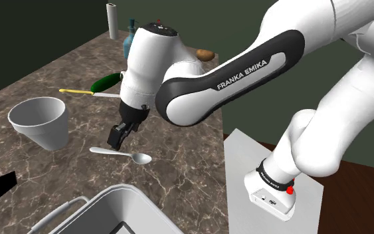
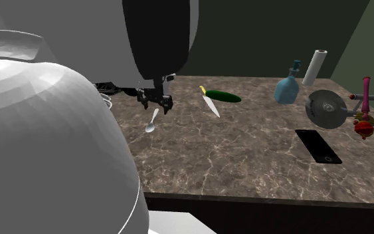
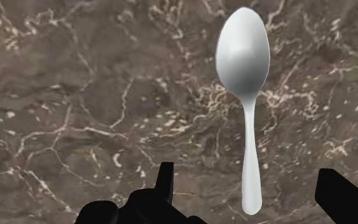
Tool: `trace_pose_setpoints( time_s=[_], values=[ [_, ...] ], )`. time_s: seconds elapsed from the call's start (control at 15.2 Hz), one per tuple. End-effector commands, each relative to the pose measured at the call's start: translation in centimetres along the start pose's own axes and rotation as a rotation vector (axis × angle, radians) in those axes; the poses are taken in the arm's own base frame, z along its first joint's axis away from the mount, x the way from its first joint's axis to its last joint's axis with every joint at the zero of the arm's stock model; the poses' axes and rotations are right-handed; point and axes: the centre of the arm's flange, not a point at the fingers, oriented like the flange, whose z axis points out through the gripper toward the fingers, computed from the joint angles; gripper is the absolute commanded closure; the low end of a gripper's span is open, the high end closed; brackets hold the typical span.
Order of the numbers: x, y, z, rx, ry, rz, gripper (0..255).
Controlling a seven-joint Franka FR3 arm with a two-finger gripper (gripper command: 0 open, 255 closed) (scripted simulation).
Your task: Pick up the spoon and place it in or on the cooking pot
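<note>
The gripper (image 1: 117,139) is open, with its fingers apart on either side of the spoon (image 1: 121,154) handle and not touching it. The spoon lies flat on the marbled worktop (image 1: 185,166).

The worktop (image 1: 185,153) is brown, veined in white. A spoon (image 1: 122,155) lies flat well in from its edges, a white cup (image 1: 39,119) near it and a grey pot (image 1: 122,209) at one end. A cucumber (image 1: 105,82) lies just beside a yellow-handled knife (image 1: 86,91) mid-surface; a blue bottle (image 2: 287,88) and a white roll (image 2: 314,66) stand at the back edge, a black phone (image 2: 318,145) farther in
</note>
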Motion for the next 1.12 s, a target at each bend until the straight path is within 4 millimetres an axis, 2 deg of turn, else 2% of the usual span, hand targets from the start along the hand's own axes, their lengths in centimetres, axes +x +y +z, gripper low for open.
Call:
trace_pose_setpoints(
  time_s=[0.0, 0.07, 0.53, 1.06],
  values=[
    [0.5, -2.0, 1.3, 0.01, 0.011, -0.013, 0],
    [0.5, -2.1, 1.3, 0.01, 0.011, -0.013, 0],
    [0.5, -2.1, 5.3, 0.01, 0.011, -0.013, 0],
    [0.5, -2.1, 5.3, 0.01, 0.011, -0.013, 0]
  ],
)
